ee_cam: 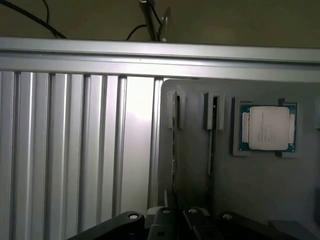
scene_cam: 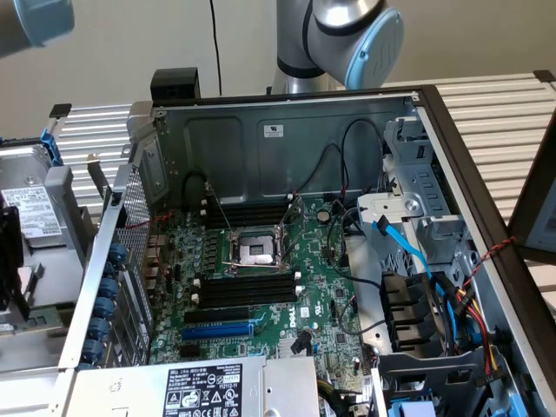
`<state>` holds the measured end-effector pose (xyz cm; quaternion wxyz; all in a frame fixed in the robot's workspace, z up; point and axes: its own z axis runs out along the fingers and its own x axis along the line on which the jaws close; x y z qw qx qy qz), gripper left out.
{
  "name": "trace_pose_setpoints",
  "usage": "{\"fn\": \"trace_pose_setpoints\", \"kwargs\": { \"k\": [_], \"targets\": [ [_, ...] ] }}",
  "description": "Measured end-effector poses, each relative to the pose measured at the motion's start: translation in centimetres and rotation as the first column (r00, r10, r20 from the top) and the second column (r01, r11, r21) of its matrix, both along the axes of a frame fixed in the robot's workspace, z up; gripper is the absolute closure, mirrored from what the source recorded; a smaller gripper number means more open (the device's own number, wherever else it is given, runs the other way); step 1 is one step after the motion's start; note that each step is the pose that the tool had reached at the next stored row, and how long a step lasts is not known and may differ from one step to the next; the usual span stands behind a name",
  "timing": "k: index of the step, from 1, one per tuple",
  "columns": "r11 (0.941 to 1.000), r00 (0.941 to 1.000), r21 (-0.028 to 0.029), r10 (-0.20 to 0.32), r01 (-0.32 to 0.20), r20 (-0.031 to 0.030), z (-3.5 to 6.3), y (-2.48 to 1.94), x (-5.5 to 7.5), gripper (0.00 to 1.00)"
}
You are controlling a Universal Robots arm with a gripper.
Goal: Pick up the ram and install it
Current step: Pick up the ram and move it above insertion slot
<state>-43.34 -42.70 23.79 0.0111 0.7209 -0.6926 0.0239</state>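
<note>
step: pick not yet made; the black slots (scene_cam: 248,287) on the board look empty, so i judge nothing is installed.
gripper (ee_cam: 178,216): closed on the ram stick, down at the holder (ee_cam: 260,192).
ram (ee_cam: 174,150): seems to stand edge-on in a holder slot, another slot just beside it, the cpu (ee_cam: 269,128) beyond that.
next move calls for: jaws kept shut and the stick lifted out of the holder.
writing: case sticker (scene_cam: 274,130), psu label (scene_cam: 204,387), cpu lid print; none readable.
</note>
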Motion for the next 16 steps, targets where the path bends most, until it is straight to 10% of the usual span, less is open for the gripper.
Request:
{"fn": "trace_pose_setpoints", "kwargs": {
  "k": [16],
  "targets": [
    [1.0, 1.0, -0.0001, -0.006, 0.006, -0.0001, 7.29, -0.1, 0.0, 0.88]
  ]
}}
